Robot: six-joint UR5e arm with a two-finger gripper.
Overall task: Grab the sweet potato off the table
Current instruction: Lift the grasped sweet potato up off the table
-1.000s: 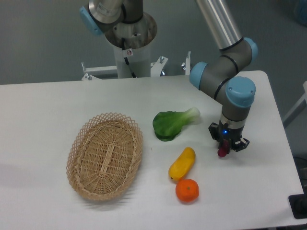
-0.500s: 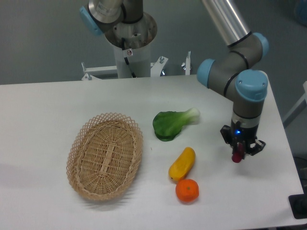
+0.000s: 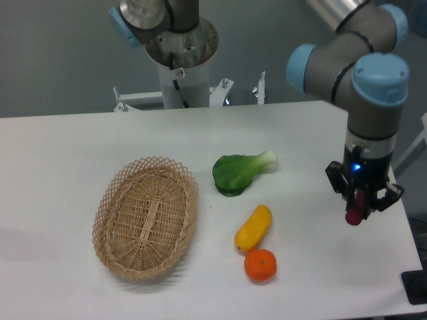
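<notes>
Dangling upright from the pincer (image 3: 361,204) pinching its top, well right of the orange (image 3: 260,265), the sweet potato (image 3: 354,213) looks barely caught and could slip back onto the table (image 3: 60,160).

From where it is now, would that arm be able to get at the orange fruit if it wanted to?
Probably not right away: the gripper is shut on the sweet potato, so it is occupied. Otherwise the orange sits uncovered on the table, with only the yellow vegetable beside it.

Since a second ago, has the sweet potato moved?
Yes. The sweet potato, held in the gripper, has shifted right in view, farther from the bok choy and toward the table's right edge.
</notes>
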